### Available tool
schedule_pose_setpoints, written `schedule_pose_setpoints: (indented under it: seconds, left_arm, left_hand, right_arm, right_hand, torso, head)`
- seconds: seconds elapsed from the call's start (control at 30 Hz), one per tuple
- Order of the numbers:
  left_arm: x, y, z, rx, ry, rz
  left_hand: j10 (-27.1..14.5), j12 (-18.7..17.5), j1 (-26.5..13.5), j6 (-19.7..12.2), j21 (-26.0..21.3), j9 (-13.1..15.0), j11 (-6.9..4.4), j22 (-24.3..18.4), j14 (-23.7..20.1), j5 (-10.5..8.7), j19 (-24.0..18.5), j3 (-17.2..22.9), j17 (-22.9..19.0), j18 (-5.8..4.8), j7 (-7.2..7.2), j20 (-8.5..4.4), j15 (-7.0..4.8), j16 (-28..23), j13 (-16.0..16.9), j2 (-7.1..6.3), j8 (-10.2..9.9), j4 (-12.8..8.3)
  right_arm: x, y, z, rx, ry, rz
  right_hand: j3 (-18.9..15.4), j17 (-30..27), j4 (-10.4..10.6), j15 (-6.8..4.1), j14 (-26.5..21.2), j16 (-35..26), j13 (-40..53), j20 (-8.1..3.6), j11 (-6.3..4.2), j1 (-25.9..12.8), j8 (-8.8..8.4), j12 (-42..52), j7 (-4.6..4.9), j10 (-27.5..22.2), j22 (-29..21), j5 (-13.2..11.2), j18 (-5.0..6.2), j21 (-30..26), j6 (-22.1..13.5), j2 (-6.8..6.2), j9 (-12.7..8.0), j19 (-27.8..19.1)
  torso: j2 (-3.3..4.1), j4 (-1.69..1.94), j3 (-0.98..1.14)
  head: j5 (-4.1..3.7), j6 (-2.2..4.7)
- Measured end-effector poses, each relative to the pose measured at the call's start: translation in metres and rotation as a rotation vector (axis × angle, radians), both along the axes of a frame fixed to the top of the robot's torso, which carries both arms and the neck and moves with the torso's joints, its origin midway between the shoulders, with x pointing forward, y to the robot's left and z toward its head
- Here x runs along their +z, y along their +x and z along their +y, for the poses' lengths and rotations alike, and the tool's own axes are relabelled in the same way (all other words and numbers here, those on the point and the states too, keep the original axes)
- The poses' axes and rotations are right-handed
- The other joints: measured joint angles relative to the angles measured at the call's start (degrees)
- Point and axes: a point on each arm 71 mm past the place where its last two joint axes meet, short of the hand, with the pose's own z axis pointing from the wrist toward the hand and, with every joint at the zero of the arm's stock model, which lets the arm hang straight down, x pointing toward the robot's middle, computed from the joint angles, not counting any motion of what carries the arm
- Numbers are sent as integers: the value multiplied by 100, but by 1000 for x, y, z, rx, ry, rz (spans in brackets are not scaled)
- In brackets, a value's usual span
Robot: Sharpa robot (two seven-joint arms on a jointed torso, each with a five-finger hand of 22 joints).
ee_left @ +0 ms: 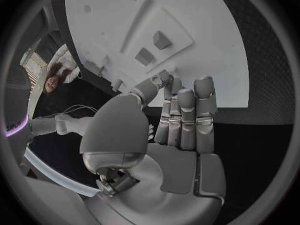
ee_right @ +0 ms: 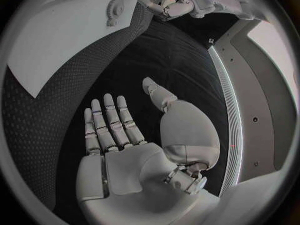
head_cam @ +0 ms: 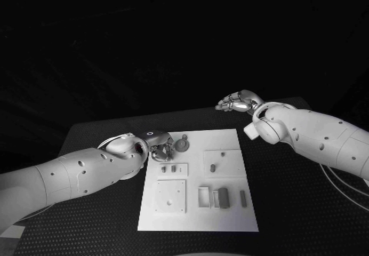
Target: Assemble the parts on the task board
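The white task board (head_cam: 223, 140) lies on the bumpy black table (head_cam: 292, 208) (dark all around), and the left hand (head_cam: 159, 145) is nearly closed; the right hand (head_cam: 238, 101) holds nothing, fingers apart.

Left robot hand (head_cam: 160, 146) hides the task board's (head_cam: 231, 138) far-left corner.

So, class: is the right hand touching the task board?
Apart. In the head view the right hand hangs beyond the task board, dark table between them.

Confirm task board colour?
White task board, plain, on the black table; clearest in the head view.
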Motion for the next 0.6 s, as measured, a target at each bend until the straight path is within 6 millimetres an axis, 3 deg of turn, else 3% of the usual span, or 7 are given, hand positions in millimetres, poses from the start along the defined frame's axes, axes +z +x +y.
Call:
schedule_pose_setpoints:
  seconds: [0.6]
  left_arm:
    - [-4,0,0,0,22,7]
  left_hand:
    - [13,25,1,-17,22,17,-15,-1,0,0,9,-8,0,2,-3,9,2,0,1,-1,-27,-7]
  right_arm:
    - [0,0,1,1,0,0]
  right_hand:
    - [0,1,0,15,-16,23,-4,0,0,0,0,0,0,0,5,0,0,0,0,0,0,0]
  torso:
    - [-1,0,-1]
  head:
    - [7,-14]
